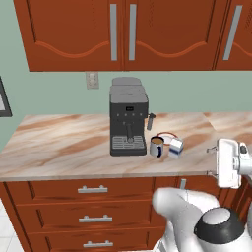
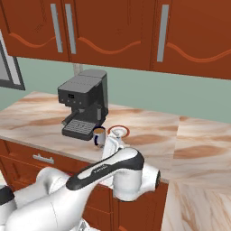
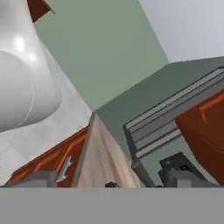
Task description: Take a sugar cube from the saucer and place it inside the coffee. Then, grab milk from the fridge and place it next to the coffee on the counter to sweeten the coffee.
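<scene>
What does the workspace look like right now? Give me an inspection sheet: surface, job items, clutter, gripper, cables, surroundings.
Surface: marbled counter, dry, no spills seen.
Coffee: mug upright in front of the espresso machine's right side, brown liquid inside; sugar cube not discernible.
Saucer: red-rimmed saucer just behind mug and carton; contents hidden.
Milk: carton upright on the counter, right beside the mug.
Fridge: nothing seen.
Clutter: black espresso machine against the wall.
Gripper: gripper away from the items, camera looking along the counter edge; jaw state unclear.
Cables: nothing seen.
Surroundings: wooden wall cabinets above, drawers below, wall outlet.
</scene>
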Available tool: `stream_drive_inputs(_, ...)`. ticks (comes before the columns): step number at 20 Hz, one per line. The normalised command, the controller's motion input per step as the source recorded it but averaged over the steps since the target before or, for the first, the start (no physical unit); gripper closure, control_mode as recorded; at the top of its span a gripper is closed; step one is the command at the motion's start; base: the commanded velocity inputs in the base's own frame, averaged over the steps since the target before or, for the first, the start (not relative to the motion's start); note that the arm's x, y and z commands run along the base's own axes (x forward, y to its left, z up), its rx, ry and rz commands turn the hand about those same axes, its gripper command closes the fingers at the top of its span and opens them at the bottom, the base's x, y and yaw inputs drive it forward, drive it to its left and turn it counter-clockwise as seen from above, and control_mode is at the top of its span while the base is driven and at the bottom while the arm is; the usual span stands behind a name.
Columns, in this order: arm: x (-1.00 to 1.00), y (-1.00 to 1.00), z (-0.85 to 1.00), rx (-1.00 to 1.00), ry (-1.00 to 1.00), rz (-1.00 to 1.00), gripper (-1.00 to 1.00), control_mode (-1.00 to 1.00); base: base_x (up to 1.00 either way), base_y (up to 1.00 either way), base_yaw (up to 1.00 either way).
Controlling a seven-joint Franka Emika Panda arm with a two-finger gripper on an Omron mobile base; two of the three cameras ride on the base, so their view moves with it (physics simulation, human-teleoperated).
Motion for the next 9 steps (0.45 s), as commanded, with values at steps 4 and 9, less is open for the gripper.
stream_drive_inputs(4, -0.69, 0.82, 0.31, -0.50, -0.75, 0.14, -1.00, -1.00, 0.00, 0.00, 0.00)
stream_drive_inputs(9, -0.08, 0.00, 0.00, -0.01, -0.06, 0.00, -1.00, -1.00, 0.00, 0.00, 0.00)
